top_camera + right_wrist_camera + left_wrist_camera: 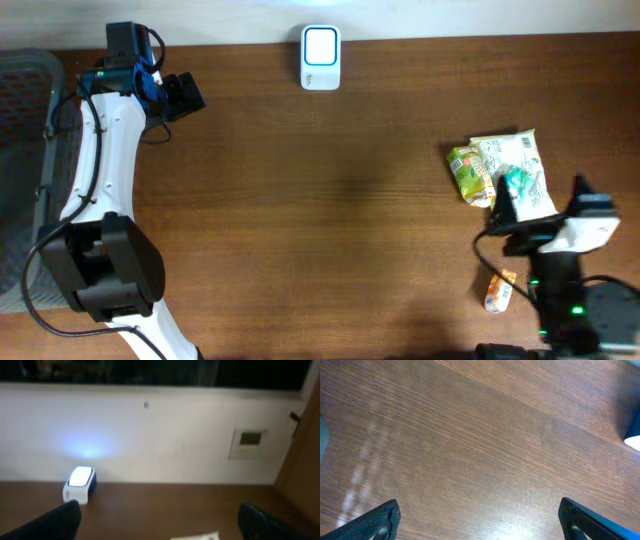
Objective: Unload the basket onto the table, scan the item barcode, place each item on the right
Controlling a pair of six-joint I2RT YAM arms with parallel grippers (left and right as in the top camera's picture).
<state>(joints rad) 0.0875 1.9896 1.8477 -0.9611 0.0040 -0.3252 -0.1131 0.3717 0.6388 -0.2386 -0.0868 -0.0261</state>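
Gaping fully, both empty: left end effector [480,521] (above the table [470,435]), right end effector [159,521] near the packets [522,160].

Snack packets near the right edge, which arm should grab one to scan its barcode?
Right. The right gripper is open high above the table by the snack packets. The left gripper, also open, hangs over bare table at the far corner, nowhere near them.

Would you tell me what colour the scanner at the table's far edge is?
The scanner is white with a blue-rimmed lit window, best seen overhead.
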